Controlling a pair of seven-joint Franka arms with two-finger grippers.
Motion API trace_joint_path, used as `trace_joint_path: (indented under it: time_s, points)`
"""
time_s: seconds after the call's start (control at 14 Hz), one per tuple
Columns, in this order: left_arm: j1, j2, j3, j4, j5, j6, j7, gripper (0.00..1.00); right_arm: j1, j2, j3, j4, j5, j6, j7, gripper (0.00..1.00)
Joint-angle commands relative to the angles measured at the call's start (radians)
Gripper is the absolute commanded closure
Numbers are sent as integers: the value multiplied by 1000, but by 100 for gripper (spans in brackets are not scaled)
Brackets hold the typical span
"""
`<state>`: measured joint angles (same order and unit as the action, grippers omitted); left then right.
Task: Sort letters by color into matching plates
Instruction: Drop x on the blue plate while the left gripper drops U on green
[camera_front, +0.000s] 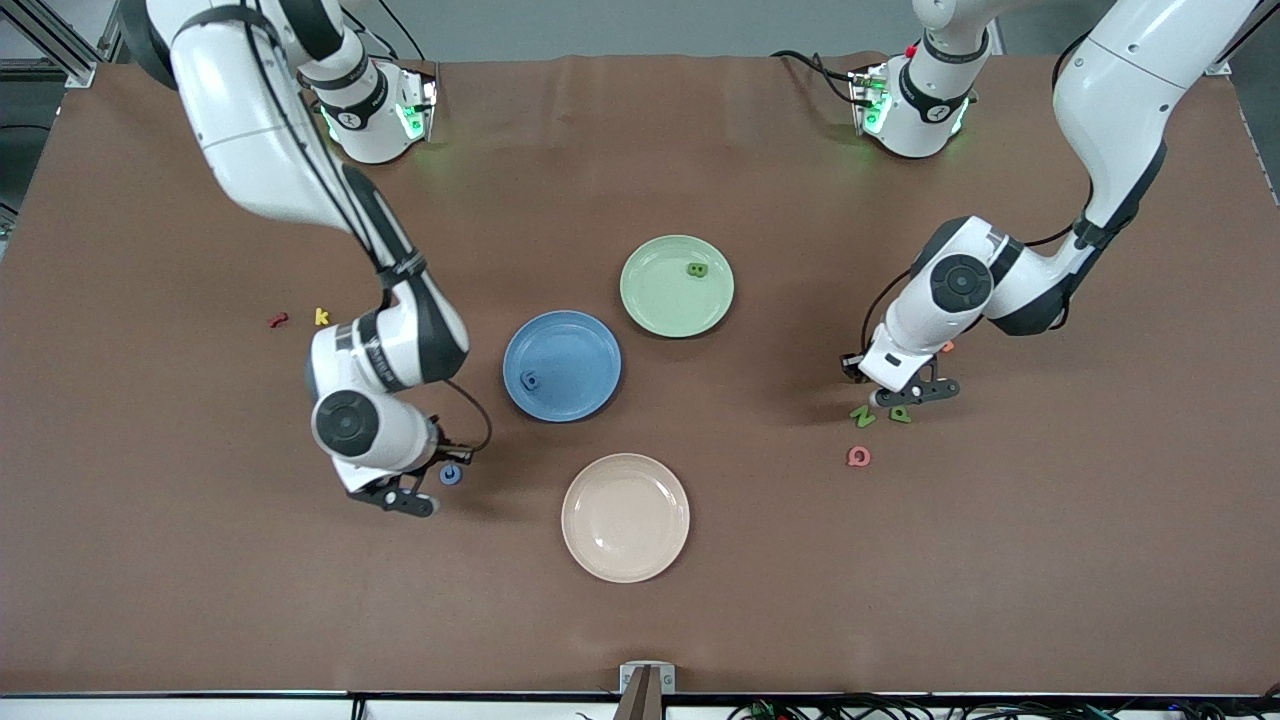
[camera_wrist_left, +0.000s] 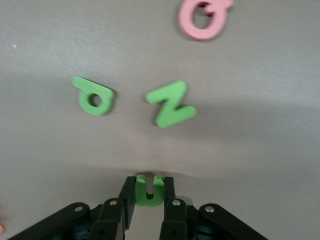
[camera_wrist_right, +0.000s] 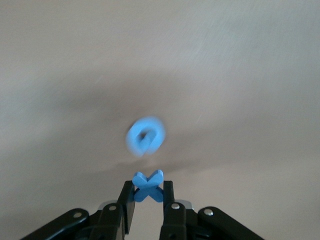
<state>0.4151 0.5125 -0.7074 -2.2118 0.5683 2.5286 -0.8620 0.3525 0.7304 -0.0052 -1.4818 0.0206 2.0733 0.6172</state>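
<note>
My left gripper is shut on a green U-shaped letter, low over the table at the left arm's end. Beside it lie a green Z and a green letter with a hole. My right gripper is shut on a blue X-shaped letter, close to a round blue letter on the table. The blue plate holds one blue letter. The pale green plate holds one green letter.
A beige plate sits nearer the front camera than the blue plate. A pink letter lies by the green ones, and an orange letter peeks out under the left arm. Red and yellow letters lie toward the right arm's end.
</note>
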Motion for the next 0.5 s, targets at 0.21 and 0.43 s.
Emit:
trace_joint_path:
  time_s: [0.21,0.43]
  points:
    - [-7,-29,-191,67,8,-192,-250,80,164,-216,-1,-265,79,-6,226,99]
    - [-77,-26,-244,83,-60,-195,-365,80,253,-235,-1,-343,79,60,372,94]
